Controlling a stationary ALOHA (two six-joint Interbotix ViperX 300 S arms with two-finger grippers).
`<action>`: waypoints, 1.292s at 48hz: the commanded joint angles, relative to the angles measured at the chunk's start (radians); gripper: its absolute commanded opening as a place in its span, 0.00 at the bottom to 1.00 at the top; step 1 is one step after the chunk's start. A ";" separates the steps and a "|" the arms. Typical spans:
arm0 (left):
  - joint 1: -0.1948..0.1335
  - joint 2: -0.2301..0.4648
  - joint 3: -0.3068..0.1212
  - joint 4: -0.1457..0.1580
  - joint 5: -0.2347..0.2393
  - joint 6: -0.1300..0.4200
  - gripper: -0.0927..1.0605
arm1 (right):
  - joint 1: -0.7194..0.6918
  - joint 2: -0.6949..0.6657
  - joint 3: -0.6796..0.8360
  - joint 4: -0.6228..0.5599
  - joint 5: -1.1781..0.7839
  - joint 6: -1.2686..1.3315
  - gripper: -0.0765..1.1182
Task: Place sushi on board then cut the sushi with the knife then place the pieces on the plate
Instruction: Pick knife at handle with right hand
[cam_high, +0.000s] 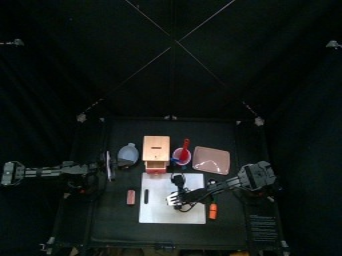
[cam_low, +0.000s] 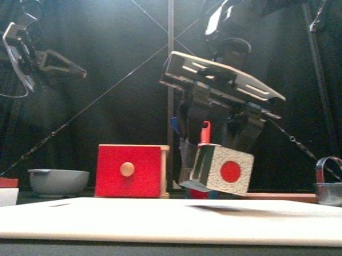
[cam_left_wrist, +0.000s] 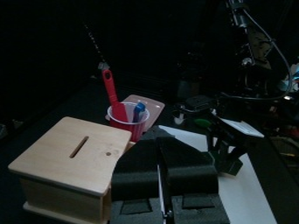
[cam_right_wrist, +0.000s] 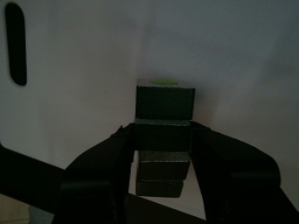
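Where your right gripper (cam_right_wrist: 163, 131) hangs low over the white cutting board (cam_high: 160, 210), its two jaws are closed onto the sides of the sushi roll (cam_right_wrist: 163, 103).

Item 1, sushi roll: dark green blocks in a row, clamped across the middle, with blocks projecting past the jaws on both sides. The front view shows it tilted, with a white end face bearing a red disc turned toward the table's front. You cannot tell from these views whether its lowest corner touches the board.

Item 2, left gripper (cam_left_wrist: 163, 149): at rest at the table's left side, jaws pressed together, holding nothing.

Item 3, red cup (cam_left_wrist: 126, 121): upright, just beside the wooden box (cam_left_wrist: 73, 156). It contains a red knife (cam_left_wrist: 107, 77), handle standing high, and a blue knife (cam_left_wrist: 138, 111), which sits lower.

Item 4, pink tray (cam_high: 214, 158): behind the board on the right, beside the cup, nothing on it.

Item 5, blue-grey bowl (cam_low: 56, 181): left of the box; its contents cannot be seen.

Item 6, wooden box: slot on top, red drawer front facing forward, drawer partly open.

Item 7, table (cam_high: 114, 215): a small red toy (cam_high: 131, 197) lies left of the board, and a small orange toy (cam_high: 211, 210) lies at the board's right edge.
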 joint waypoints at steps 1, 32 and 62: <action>0.025 0.003 -0.021 0.011 -0.023 0.000 0.17 | -0.025 -0.017 -0.048 -0.018 0.012 -0.014 0.58; 0.064 0.003 -0.028 0.054 -0.006 -0.003 0.17 | -0.037 0.058 -0.195 -0.020 0.207 -0.038 0.89; 0.123 0.003 -0.052 0.020 -0.017 -0.002 0.17 | -0.031 -0.307 0.043 0.012 0.518 -0.348 0.89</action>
